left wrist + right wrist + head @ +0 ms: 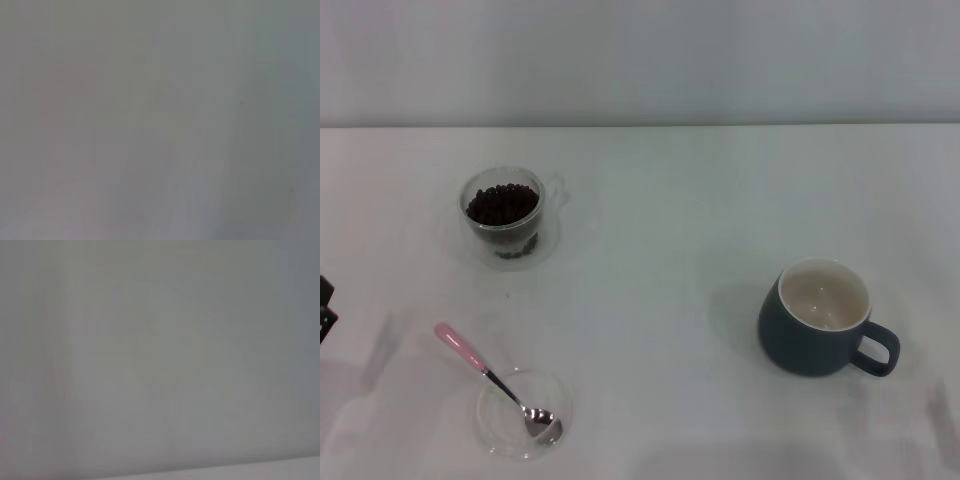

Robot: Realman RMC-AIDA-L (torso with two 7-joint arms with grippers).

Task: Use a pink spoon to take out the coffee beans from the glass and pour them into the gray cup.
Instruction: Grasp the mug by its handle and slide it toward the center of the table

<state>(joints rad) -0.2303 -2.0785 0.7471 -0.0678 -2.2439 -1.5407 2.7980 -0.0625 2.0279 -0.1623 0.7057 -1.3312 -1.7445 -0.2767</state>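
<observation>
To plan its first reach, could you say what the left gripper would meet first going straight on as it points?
Probably only the bare wall: the left gripper barely shows at the head view's edge, and its wrist view holds just a plain pale surface, no object.

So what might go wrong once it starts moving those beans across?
The pink spoon lies low, with its bowl in a shallow clear dish, so gripping the thin handle could fail or drag the dish along. The glass of coffee beans looks light and might tip while scooping. The gray cup stands well apart, so beans could roll off the spoon on the way.
</observation>
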